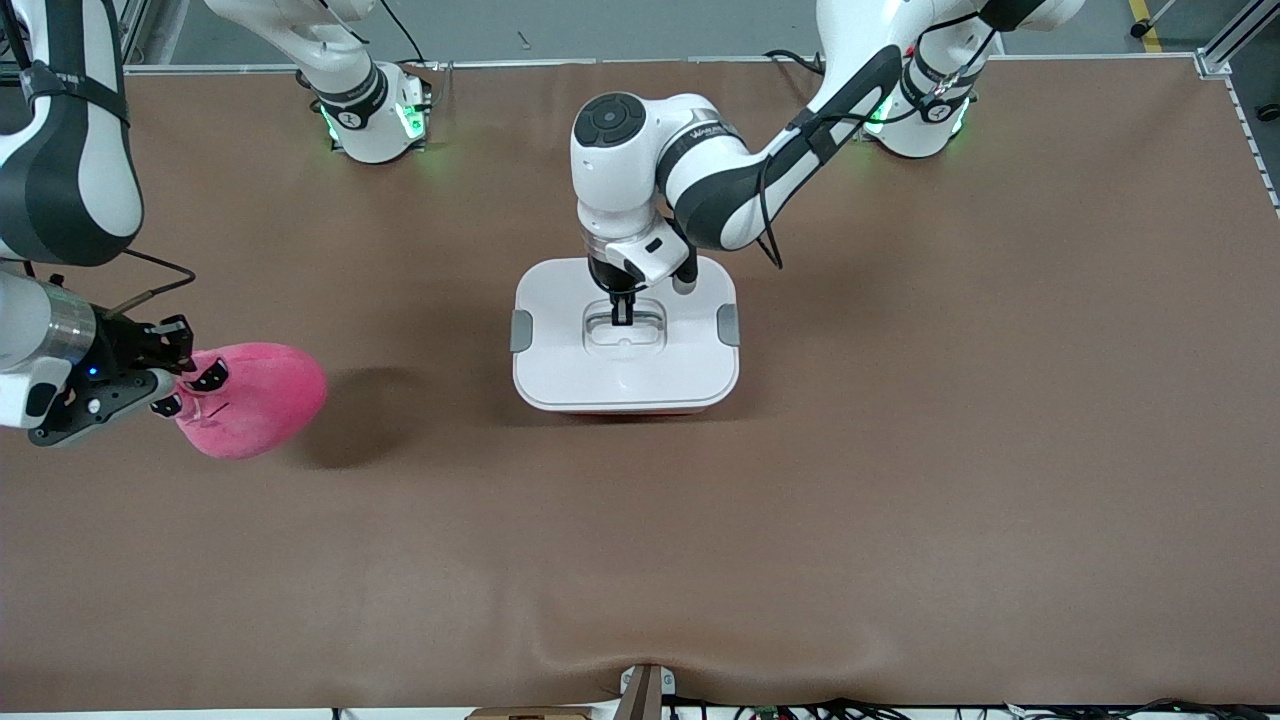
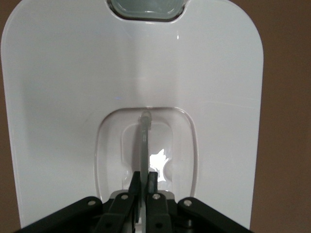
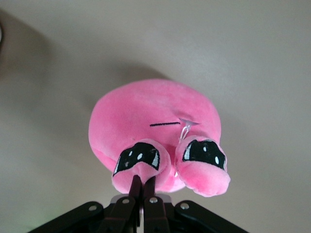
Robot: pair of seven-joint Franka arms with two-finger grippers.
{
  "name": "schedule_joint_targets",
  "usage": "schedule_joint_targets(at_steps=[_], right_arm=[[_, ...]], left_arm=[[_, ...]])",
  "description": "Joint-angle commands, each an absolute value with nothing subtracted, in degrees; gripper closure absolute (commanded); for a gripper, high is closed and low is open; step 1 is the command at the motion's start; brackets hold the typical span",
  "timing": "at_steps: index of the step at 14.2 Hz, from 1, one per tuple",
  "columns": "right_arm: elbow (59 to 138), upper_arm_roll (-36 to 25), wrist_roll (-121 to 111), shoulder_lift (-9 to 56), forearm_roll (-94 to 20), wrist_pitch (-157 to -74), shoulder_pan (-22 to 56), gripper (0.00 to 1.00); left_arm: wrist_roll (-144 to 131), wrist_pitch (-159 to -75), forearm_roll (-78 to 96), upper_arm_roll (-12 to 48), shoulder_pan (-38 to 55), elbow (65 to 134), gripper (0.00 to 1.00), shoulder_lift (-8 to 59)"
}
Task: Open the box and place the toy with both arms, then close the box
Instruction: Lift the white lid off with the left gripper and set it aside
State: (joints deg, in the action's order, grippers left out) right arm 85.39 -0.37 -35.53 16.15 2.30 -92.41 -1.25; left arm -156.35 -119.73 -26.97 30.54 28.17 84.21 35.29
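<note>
While the box (image 1: 626, 380) stood in the middle of the table (image 1: 900, 450) with its white lid (image 1: 560, 365) on and both grey clips (image 1: 520, 331) at its sides, the left gripper (image 1: 621, 316) was down in the recessed centre handle (image 1: 640, 338); its fingers (image 2: 134, 187) were pressed together on the thin upright bar of that handle, as the left wrist view showed. The toy (image 1: 262, 400) was not on the table; it hung over the surface toward the right arm's end, well apart from the box, and threw a shadow below it; the right gripper (image 1: 172, 385) was closed narrowly on one of its bulging eyes (image 3: 138, 162), the body drooping away from the jaws.

Several things could go wrong, in my judgement. If the clips hold the lid, pulling on the handle might raise the whole box, or the bar might slip out of the narrow pinch; I could not tell whether the clips were locked. The grip on the toy took only a soft eye, so a quick swing could pull the plush free and drop it; the hanging body might also catch on the rim of the box.
</note>
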Motion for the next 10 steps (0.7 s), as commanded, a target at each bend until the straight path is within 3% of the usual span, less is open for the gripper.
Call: schedule_joint_targets(at_steps=[1, 4, 10], right_arm=[[83.4, 0.1, -40.5, 15.3, 2.2, -91.0, -1.1, 1.0], [81.6, 0.1, -41.7, 15.3, 2.3, -90.9, 1.4, 1.0], [82.1, 0.4, -47.5, 11.4, -0.9, -87.9, 7.1, 1.0]], left_arm=[[-160.0, -118.2, -28.3, 31.3, 27.9, 84.4, 1.0, 32.3], [-153.4, -111.9, -25.5, 32.7, 26.9, 84.4, 1.0, 27.9], [-132.4, -104.3, -14.5, 32.8, 15.2, 84.6, 1.0, 21.3]])
